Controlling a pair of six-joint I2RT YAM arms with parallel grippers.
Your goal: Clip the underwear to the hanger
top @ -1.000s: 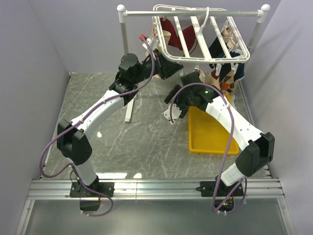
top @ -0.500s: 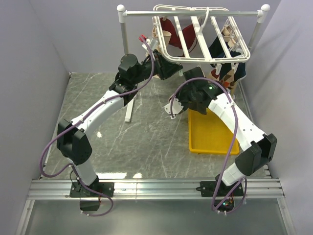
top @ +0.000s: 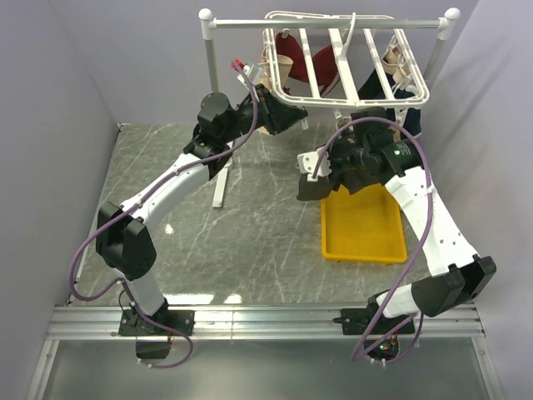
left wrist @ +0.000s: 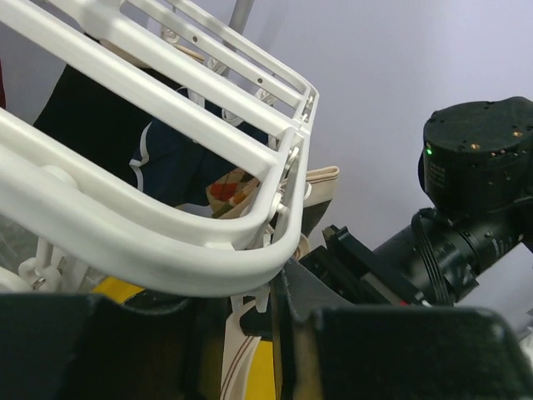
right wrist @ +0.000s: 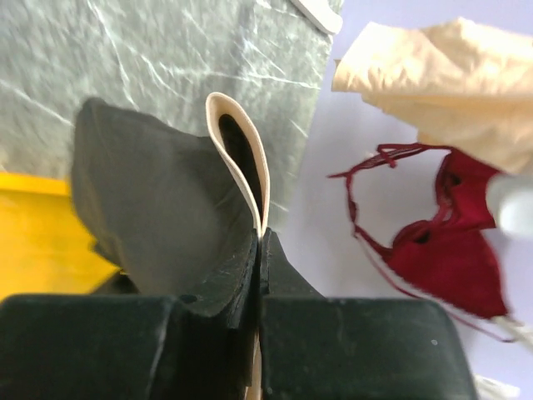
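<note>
Above grey marbled tabletop (top: 250,217), pinching dark grey-brown fabric underwear (right wrist: 150,192) by beige band (right wrist: 243,158) in right gripper (right wrist: 260,242), near white slatted plastic hanger (left wrist: 166,242). At hanger's near-left corner with left gripper (left wrist: 241,329), grip impossible to tell; not yet clipped.

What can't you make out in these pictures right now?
- Left gripper: what it grips. Top view, the hanger covers its tips; left wrist view, its own dark fingers and the hanger hide the grip.
- Underwear: its lower part. Right wrist view, the right gripper hides it.
- Yellow tray: its far end. Top view, the right arm covers it.
</note>
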